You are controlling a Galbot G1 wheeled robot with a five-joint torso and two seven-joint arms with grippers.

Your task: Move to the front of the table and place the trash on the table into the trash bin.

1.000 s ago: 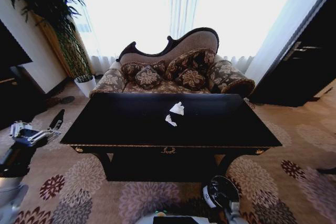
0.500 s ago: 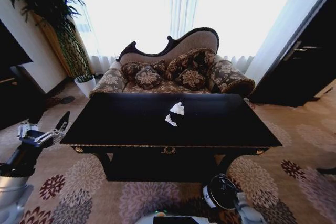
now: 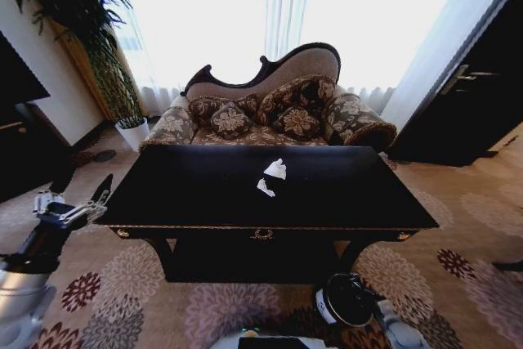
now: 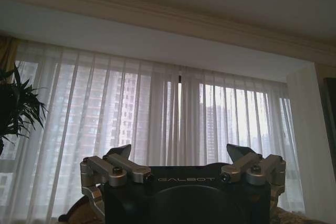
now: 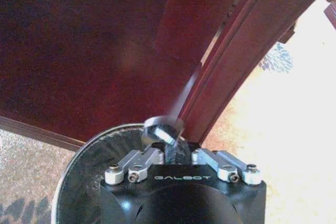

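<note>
Head view: tissue and paper scrap lie mid-table; left gripper spread wide, empty, at table's left end.
Right wrist view: right gripper releases crushed can directly above trash bin.

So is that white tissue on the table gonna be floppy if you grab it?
Probably floppy: the tissue sits in loose crumpled folds. It looks very light, so a nudge may slide it across the glossy table. Rolling seems unlikely.

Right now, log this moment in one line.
left gripper open beside table | right gripper releasing can over trash bin | tissue, scrap on table
</note>
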